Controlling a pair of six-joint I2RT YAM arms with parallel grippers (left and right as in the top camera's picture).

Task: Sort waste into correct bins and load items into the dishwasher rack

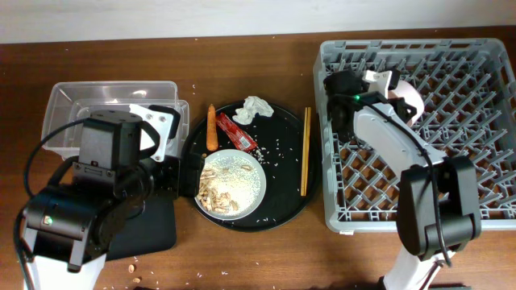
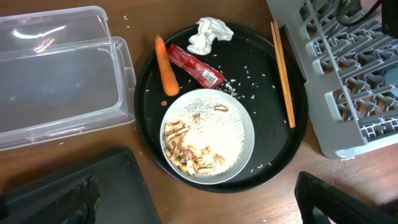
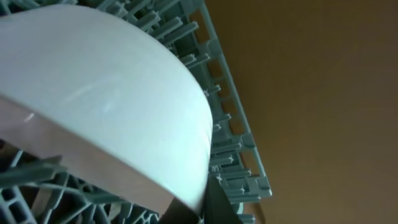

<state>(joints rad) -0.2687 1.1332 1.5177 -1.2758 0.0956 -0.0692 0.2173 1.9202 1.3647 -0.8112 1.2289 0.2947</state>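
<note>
My right gripper (image 3: 199,205) is shut on the rim of the small white bowl (image 3: 112,93) and holds it over the pegs at the far part of the dishwasher rack (image 1: 476,121). My left gripper (image 2: 196,202) is open and empty, high over the table between the shallow black tray (image 2: 93,193) and the round tray. The pale grey bowl (image 2: 239,134) holds beige scraps (image 2: 189,152) and rice. The carrot (image 2: 165,65), red wrapper (image 2: 196,65), tissue (image 2: 208,34) and chopsticks (image 2: 282,71) lie on the round tray. The light-blue cup is out of view.
The large round black tray (image 1: 274,221) sits mid-table, strewn with rice grains. The clear tub (image 1: 72,101) stands at the far left, above the shallow black tray (image 1: 153,229). The rack's left wall (image 1: 322,145) stands close to the chopsticks.
</note>
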